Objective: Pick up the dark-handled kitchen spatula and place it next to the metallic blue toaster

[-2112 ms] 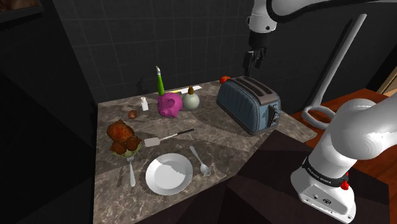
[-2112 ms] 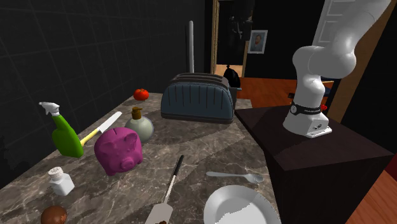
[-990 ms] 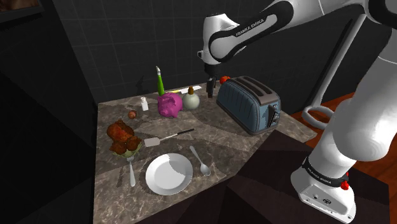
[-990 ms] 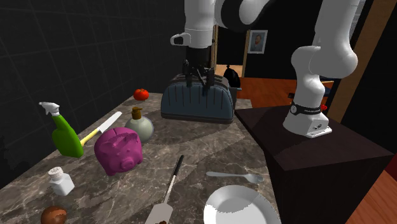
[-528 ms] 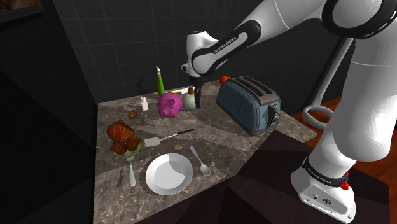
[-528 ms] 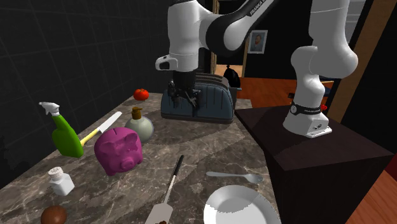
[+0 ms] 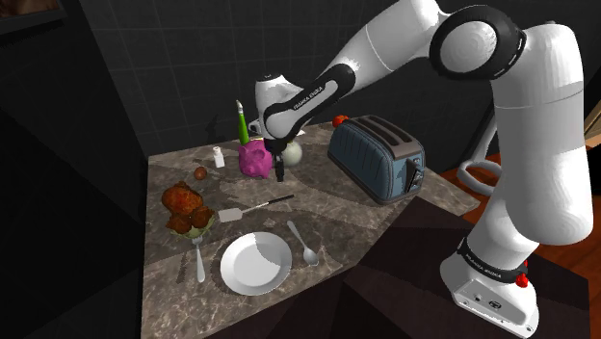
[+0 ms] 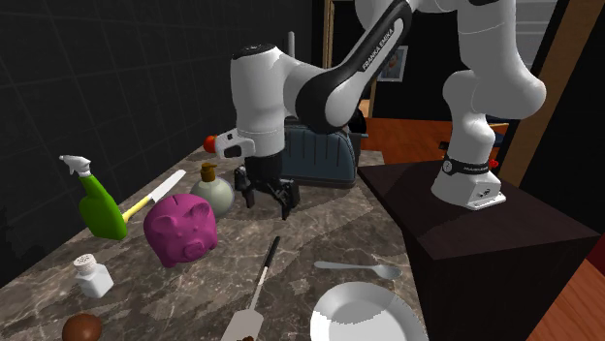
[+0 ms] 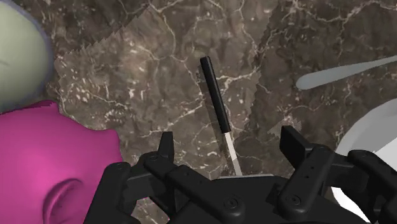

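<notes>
The arm has swung a long way in a very short time. A moment ago the gripper (image 7: 280, 173) was up high above the blue toaster (image 7: 378, 159). Now it has come down low, just beside the pink pig (image 7: 256, 159). Its two black fingers stand wide apart and hold nothing. The spatula (image 7: 252, 208) has not moved at all. It lies flat on the marble counter (image 7: 327, 202), near the pig, on the side of the pig that faces the robot's stand. Its dark handle end is the part closest to the pig, and its flat silver blade points away from the pig. In the wrist view the gripper (image 9: 229, 141) looks straight down at the counter. The spatula's dark handle (image 9: 215, 98) runs out from between the open fingers, and the pig (image 9: 51, 159) is right next to one finger. No finger touches the spatula. In the second exterior view the gripper (image 8: 270, 199) hangs just past the pig (image 8: 181, 228), above the tip of the spatula (image 8: 260, 281). So the hand has gone to the right spot and looks ready to go down. The pick-up is not done yet. I think it needs to drop a little more and then squeeze the thin handle. It should take care not to bump the pig. After that, the spatula has to go well away from the pig, over to the toaster (image 8: 325, 160).
</notes>
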Robot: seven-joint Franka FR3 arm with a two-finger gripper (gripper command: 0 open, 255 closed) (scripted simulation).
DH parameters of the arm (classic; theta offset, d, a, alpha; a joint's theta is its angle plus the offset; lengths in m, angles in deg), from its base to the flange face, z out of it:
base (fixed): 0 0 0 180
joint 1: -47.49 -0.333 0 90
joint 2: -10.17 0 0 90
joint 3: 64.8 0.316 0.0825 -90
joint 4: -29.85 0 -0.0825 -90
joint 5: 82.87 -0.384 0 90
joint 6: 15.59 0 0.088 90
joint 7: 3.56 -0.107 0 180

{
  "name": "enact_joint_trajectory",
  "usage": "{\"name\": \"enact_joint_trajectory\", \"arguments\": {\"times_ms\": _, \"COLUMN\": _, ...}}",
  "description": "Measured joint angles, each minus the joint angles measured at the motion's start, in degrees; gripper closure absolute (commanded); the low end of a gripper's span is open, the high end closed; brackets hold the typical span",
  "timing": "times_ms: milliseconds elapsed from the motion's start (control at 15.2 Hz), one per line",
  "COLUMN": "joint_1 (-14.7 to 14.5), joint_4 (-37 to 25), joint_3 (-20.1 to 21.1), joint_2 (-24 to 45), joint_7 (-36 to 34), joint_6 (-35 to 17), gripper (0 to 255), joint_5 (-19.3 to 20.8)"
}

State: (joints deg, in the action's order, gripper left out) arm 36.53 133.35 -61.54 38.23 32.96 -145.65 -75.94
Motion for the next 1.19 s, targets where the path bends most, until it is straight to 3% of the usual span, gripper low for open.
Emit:
{"name": "enact_joint_trajectory", "arguments": {"times_ms": 594, "joint_1": -3.20, "joint_4": -14.53, "joint_3": 2.98, "joint_2": 15.81, "joint_7": 7.03, "joint_6": 0.16, "gripper": 0, "joint_5": 2.60}}
{"name": "enact_joint_trajectory", "arguments": {"times_ms": 1188, "joint_1": -3.56, "joint_4": -15.32, "joint_3": 2.69, "joint_2": 19.98, "joint_7": 7.09, "joint_6": -3.14, "gripper": 0, "joint_5": 3.22}}
